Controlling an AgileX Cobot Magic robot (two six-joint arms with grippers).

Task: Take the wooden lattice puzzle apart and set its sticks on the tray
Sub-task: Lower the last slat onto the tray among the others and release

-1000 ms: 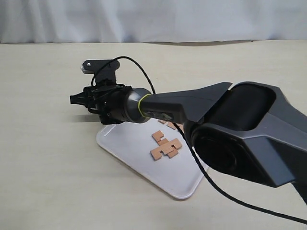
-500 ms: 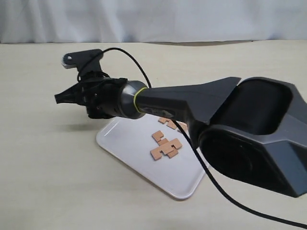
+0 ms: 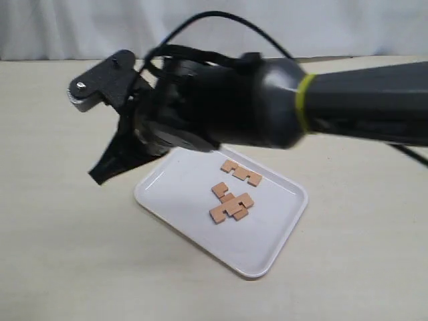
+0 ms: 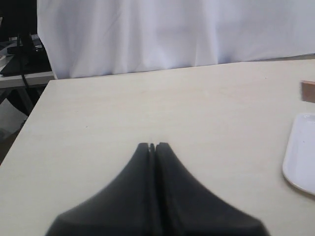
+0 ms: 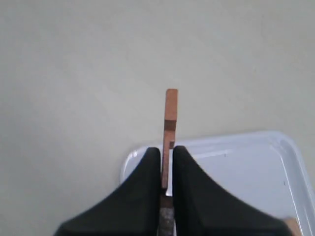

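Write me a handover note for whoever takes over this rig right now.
Left tool: shut, empty, over the table.
Right tool: shut on one stick, above the tray corner.
Done: a second stick and a touching cluster of sticks lie on the tray.
Left: set the held stick down; check whether the cluster is fully apart, which I cannot tell.

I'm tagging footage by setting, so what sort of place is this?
Probably a robotics lab bench: a plain pale table backed by a white curtain, a robot arm over it, and a white tray of wooden sticks.
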